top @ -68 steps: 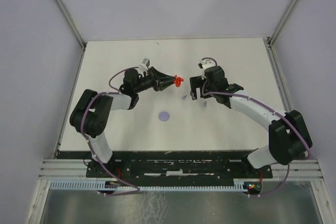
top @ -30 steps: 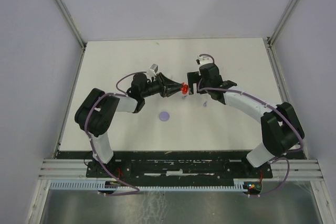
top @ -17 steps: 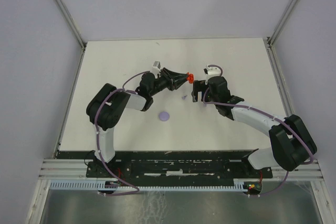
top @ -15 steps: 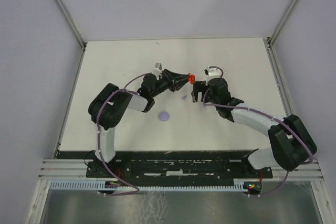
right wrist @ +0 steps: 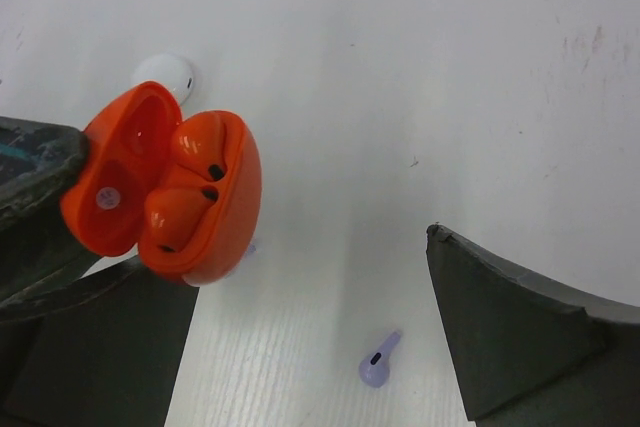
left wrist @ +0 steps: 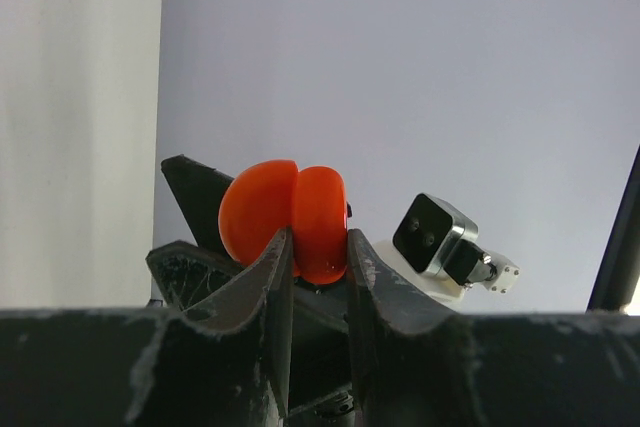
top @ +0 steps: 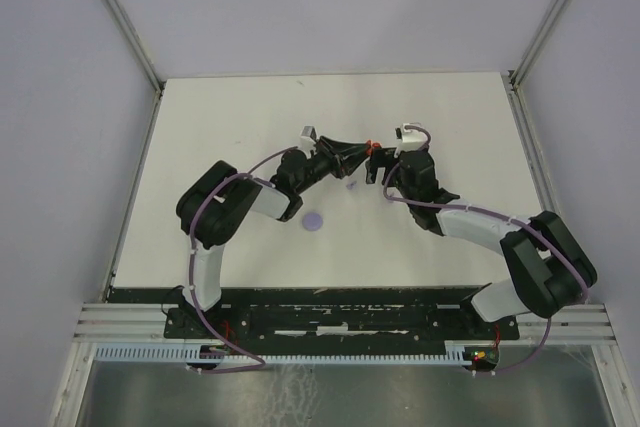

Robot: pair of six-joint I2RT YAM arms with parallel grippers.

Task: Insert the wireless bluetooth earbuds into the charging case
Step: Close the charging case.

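Seating check: red earbuds (right wrist: 172,212) are lodged in the open charging case (right wrist: 235,197), clamped by the left gripper (left wrist: 320,242) above mid-table; right gripper (right wrist: 300,277) is spread wide, just right. Lid is best pressed squarely.

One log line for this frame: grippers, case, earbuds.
left gripper: shut on open orange case | right gripper: open | purple earbud, second purple earbud: on table
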